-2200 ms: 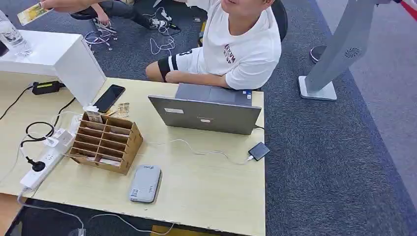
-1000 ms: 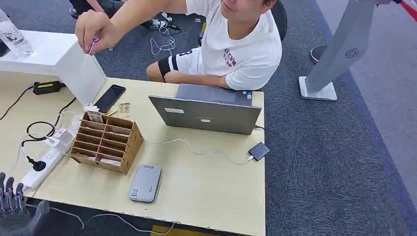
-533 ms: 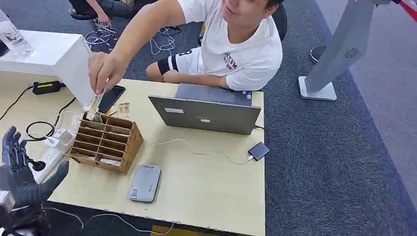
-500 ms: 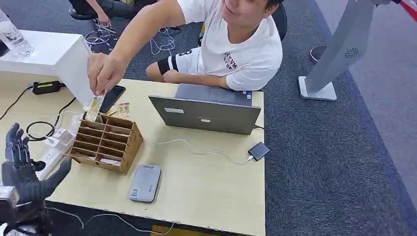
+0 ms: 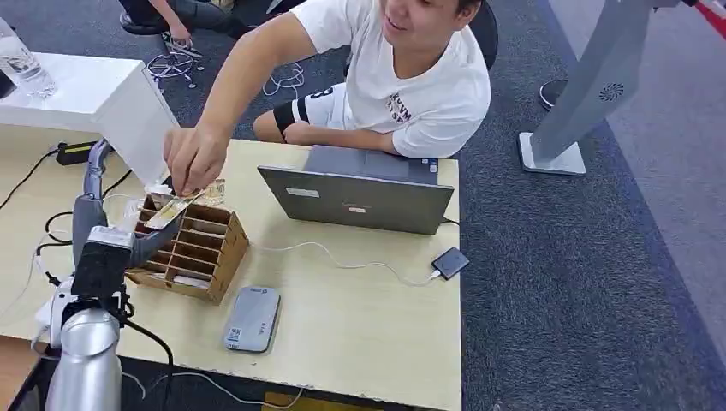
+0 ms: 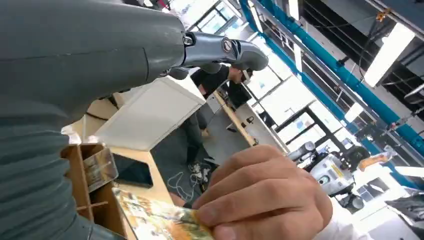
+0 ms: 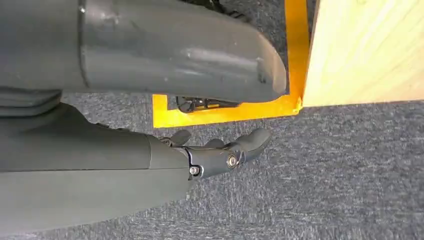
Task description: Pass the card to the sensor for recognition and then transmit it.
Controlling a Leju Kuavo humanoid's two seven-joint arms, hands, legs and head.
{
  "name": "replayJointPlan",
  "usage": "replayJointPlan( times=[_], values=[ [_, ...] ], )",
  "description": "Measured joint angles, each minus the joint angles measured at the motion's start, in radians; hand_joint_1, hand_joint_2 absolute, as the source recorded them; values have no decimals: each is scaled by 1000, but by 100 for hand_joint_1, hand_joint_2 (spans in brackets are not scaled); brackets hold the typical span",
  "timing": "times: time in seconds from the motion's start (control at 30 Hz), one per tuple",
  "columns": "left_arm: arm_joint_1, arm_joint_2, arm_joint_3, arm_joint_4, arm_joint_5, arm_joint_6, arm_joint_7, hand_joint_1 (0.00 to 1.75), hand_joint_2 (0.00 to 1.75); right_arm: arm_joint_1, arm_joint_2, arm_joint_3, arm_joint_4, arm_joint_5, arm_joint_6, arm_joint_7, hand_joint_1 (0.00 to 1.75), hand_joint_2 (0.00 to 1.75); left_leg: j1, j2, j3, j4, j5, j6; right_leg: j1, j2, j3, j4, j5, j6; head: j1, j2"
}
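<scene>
A person's hand [image 5: 195,158] pinches a yellowish printed card [image 5: 171,210] just above the wooden slotted organizer [image 5: 193,253]. My left hand [image 5: 98,231] is raised right beside it. Its fingers point up and its thumb reaches toward the card. In the left wrist view the card [image 6: 155,220] lies between my thumb and my outstretched fingers [image 6: 220,50], still held by the person's hand [image 6: 260,195]. I cannot tell whether my thumb touches it. A flat grey device [image 5: 252,318] lies near the table's front edge. My right hand [image 7: 220,152] hangs over the carpet, holding nothing.
A grey laptop [image 5: 360,201] stands mid-table, near a small black box [image 5: 450,262]. A white box [image 5: 86,90] carrying a bottle [image 5: 19,60] sits at the far left, with cables below it. The seated person is behind the table [image 5: 360,334]. Yellow floor tape [image 7: 225,112] runs by the table edge.
My left hand has risen from below the table's front-left corner to beside the organizer. The person has brought the card down from high on the left to my hand.
</scene>
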Motion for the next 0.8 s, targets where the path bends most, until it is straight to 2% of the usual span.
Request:
replayJointPlan(
  times=[0.1, 0.17, 0.2, 0.27, 0.37, 0.5, 0.63, 0.8],
  values=[
    [-47, 21, -39, 11, -60, 33, 26, 0, 175, -5, 1, 0, 0, 18, 0, 21, 0, 0, 0, 0, -1, 0, 0, 0, 0, 0, -1, 0, 0, 1, 1, 0],
    [-81, 56, -82, 22, -102, 59, 47, 0, 175, -13, 1, 0, 0, 31, 1, 37, 0, 0, 0, 0, -1, 0, 1, 0, 0, 0, -1, 0, 1, 0, 1, 0],
    [-94, 68, -101, 26, -122, 72, 56, 175, 175, -16, 1, 2, 0, 38, 2, 44, 0, 0, 0, 0, -1, 0, 1, 0, 0, 1, -1, 0, 1, 0, 1, 0],
    [-115, 94, -137, 35, -160, 96, 75, 175, 175, -23, 1, 5, 0, 53, 2, 59, 0, 0, 0, 0, -2, 0, 1, 0, 0, 1, -1, 0, 1, 0, 2, 0],
    [-123, 107, -157, 38, -191, 117, 91, 175, 175, -23, 1, 7, 0, 65, 2, 70, 0, 0, 0, 0, -2, 0, 1, 0, 0, 1, -2, 0, 1, 0, 0, 0],
    [-172, 154, -224, 58, -266, 160, 125, 175, 175, -35, 0, 12, 0, 94, 3, 95, 0, 0, 0, 0, -2, 0, 2, -1, 0, 1, -3, 0, 2, 0, 1, 0],
    [-240, 206, -326, 102, -439, 265, 198, 175, 175, -54, -1, 23, 1, 170, 10, 167, 0, 0, 0, 0, -3, 0, 3, -1, 0, 0, -4, 0, 4, 0, 1, 0],
    [-267, 223, -369, 131, -461, 276, 205, 175, 175, -58, -1, 24, 1, 178, 11, 186, 0, 0, 0, 0, -3, 0, 4, -1, 0, 1, -4, 0, 4, 0, 1, 0]
  ],
)
